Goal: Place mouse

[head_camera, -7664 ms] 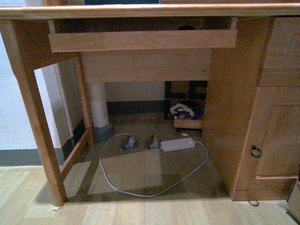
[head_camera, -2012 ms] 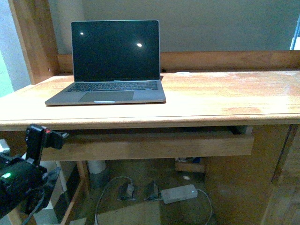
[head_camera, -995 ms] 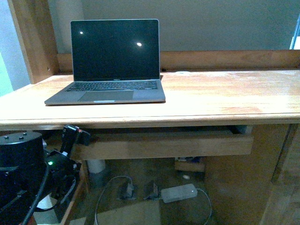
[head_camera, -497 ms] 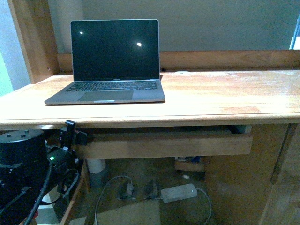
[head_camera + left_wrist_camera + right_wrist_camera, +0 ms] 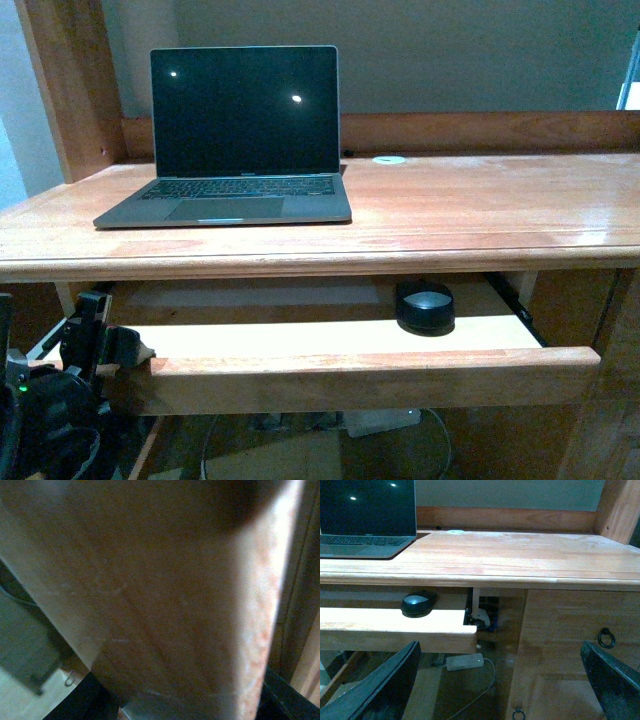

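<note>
The tray point(image 5: 300, 340) stands out from under the desk point(image 5: 480, 210), and the mouse point(image 5: 425, 305) lies on it toward 2 o'clock, near the back edge and just under the overhang of the desk top. The laptop point(image 5: 235, 150) sits on the desk at 10 o'clock, and the wood at its 3 o'clock side is bare. The left gripper point(image 5: 103, 342) is at the 9 o'clock end of the tray's front board. The board fills its wrist view, so I cannot tell whether the jaws press on it or only stand around it. The right gripper point(image 5: 499, 647) has its fingers point(image 5: 385, 687) wide apart and holds nothing; the mouse is well apart from it, toward 10 o'clock in the right wrist view. I judge that the step in hand is to pull the tray further out with the left arm. To fetch the mouse afterwards, the right arm should come in low from 6 o'clock, over the front board and below the desk edge. The jaws should close across the two sides of the mouse, low on the dome, because the top is smooth and may slip. The mouse should be drawn out toward 6 o'clock before it is lifted. The left arm should first keep drawing the tray out.
</note>
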